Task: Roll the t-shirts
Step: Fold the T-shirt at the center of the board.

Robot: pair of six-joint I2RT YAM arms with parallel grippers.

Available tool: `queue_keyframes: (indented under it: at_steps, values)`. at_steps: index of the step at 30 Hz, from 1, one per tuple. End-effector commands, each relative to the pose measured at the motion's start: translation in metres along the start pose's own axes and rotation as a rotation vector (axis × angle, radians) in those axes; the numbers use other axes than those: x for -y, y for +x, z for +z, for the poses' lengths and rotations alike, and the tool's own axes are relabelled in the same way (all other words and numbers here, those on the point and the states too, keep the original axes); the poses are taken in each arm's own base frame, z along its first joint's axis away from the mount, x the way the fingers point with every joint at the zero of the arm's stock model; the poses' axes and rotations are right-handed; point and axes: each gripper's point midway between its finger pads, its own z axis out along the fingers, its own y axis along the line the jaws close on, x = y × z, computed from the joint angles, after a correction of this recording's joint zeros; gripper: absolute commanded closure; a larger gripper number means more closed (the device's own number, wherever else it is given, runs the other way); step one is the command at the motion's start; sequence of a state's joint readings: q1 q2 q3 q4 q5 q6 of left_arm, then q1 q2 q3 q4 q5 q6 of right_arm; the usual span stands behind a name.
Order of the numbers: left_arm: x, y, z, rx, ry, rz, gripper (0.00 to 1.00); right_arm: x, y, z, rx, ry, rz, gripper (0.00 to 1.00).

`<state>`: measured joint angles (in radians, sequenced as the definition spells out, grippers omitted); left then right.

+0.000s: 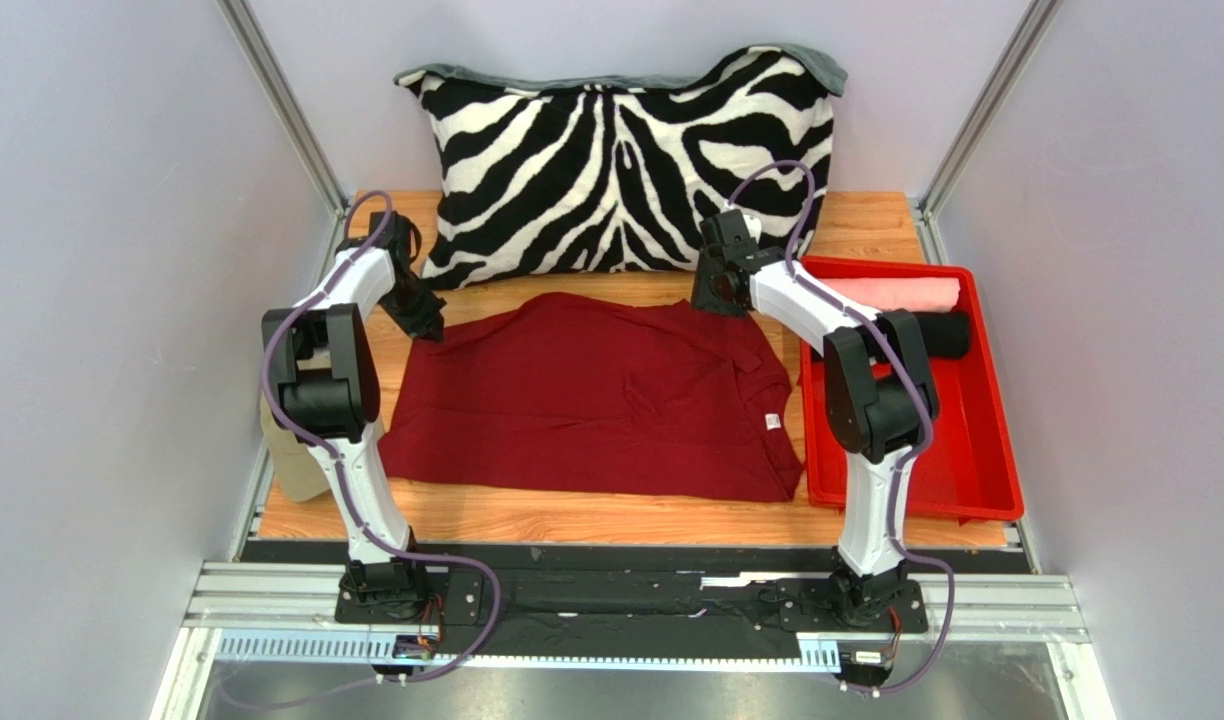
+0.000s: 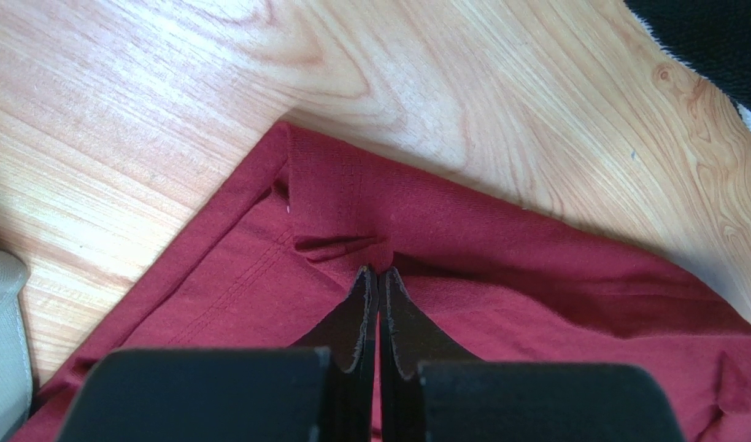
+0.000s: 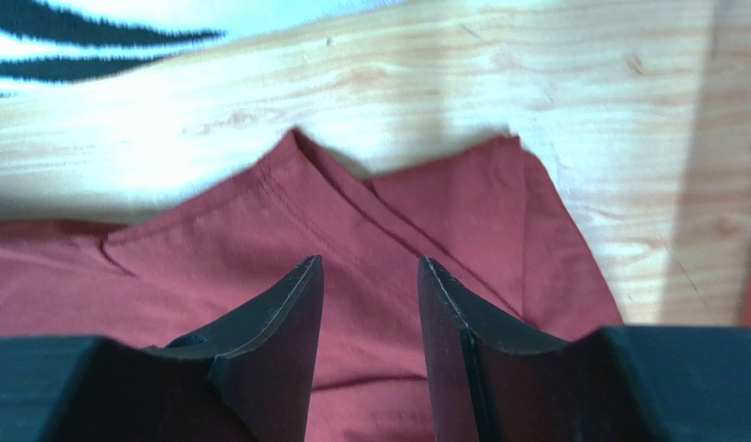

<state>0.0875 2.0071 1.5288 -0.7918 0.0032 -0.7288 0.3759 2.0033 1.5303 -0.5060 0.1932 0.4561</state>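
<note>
A maroon t-shirt lies spread flat on the wooden table, its small white neck label at the right. My left gripper is at the shirt's far left corner, shut on a pinched fold of the maroon cloth. My right gripper is open at the far right corner, jaws apart just above the maroon cloth. A rolled pink t-shirt and a rolled black t-shirt lie in the red tray.
A zebra-striped pillow stands against the back wall just behind both grippers. The bright red plastic tray sits at the right of the table. A beige object hangs off the table's left edge. Grey walls close in both sides.
</note>
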Motion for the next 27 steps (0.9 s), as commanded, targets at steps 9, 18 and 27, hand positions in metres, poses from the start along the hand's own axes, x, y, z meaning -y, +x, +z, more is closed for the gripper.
queue_keyframes:
  at_steps: [9, 18, 27]
  values:
    - [0.007, -0.011, 0.000, 0.011, 0.013, 0.022, 1.00, -0.007, 0.004, 0.024, -0.020, -0.021, 0.004, 0.51]
    - [0.007, -0.011, 0.002, 0.008, 0.012, 0.013, 1.00, -0.002, 0.012, 0.032, -0.034, 0.003, -0.011, 0.49]
    - [0.006, -0.012, 0.003, 0.011, 0.006, 0.014, 1.00, 0.002, 0.022, 0.045, -0.056, 0.009, -0.027, 0.49]
